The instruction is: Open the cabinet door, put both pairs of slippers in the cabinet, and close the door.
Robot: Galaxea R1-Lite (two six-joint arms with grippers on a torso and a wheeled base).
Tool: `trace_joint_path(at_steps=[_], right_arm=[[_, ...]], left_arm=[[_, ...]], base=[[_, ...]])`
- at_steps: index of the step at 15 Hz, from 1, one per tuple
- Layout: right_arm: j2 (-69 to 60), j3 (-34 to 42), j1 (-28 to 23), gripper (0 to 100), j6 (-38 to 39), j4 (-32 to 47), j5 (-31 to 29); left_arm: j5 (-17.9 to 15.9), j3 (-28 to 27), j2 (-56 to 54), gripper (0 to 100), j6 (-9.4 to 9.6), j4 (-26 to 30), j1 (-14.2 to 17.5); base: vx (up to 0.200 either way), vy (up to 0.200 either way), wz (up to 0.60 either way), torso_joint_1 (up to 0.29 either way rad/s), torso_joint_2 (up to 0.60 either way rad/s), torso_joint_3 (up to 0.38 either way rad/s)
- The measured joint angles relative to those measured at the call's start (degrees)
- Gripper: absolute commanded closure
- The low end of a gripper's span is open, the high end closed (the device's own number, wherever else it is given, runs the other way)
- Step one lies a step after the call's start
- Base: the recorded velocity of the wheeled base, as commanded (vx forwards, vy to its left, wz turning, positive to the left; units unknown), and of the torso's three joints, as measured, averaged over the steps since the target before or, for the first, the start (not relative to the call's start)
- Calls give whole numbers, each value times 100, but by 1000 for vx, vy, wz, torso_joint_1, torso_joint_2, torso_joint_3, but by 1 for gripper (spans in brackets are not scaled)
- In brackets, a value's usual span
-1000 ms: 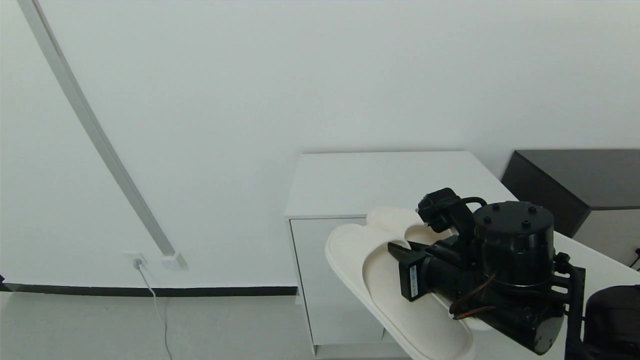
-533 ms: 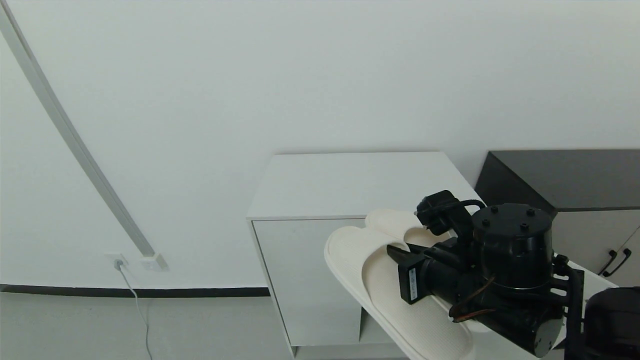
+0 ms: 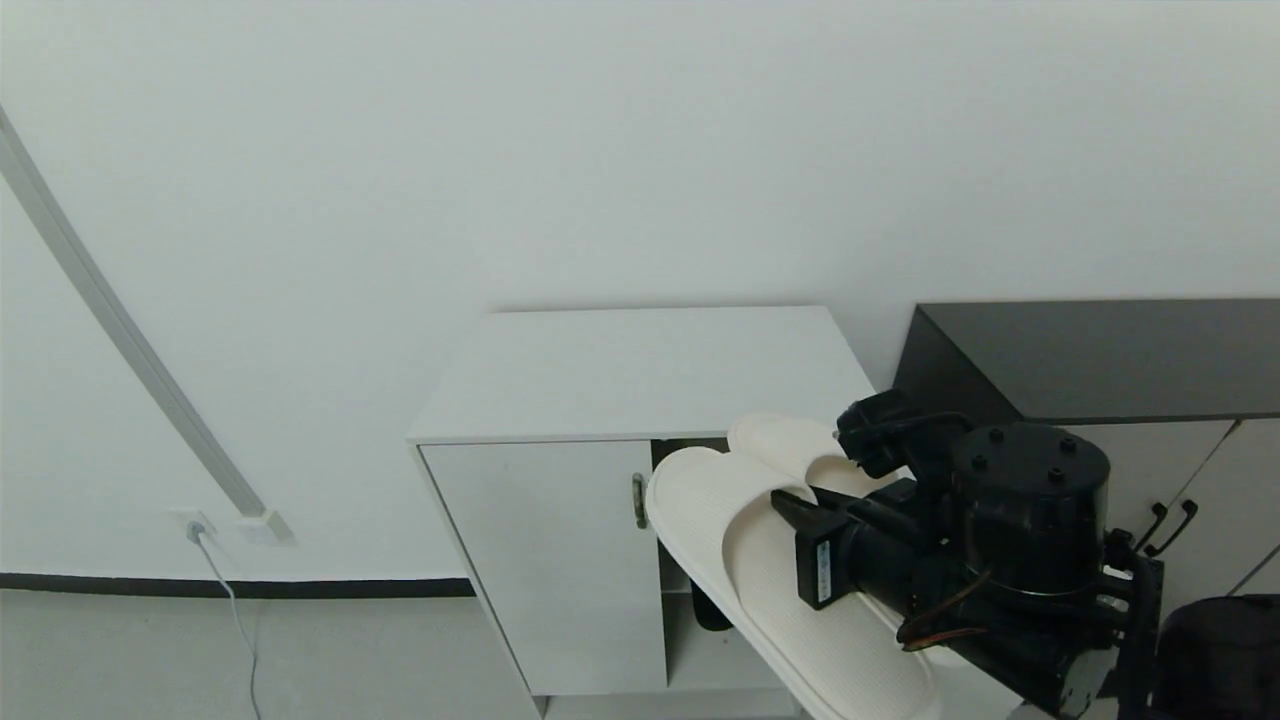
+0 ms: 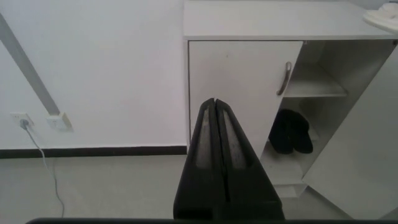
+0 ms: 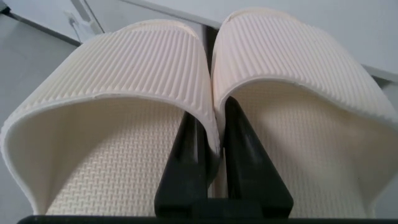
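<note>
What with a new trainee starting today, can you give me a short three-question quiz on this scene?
1. True or false: the right gripper holds the cream slippers by their inner sides.
2. Where are the black slippers? A: on the floor. B: on a shelf inside the white cabinet. C: on top of the cabinet.
3. Fill in the blank: the left gripper is ____ and holds nothing.

Key: 1 true; 2 B; 3 shut.
</note>
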Motion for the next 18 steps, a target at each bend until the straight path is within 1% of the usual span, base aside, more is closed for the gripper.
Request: trace_joint_path(at_steps=[18], right_arm=[[113,130,100,100,2,-94,-35]], left_arm=[[-6,0,0,100,13,0,0]], base=[[0,0,0,-4,6,4]])
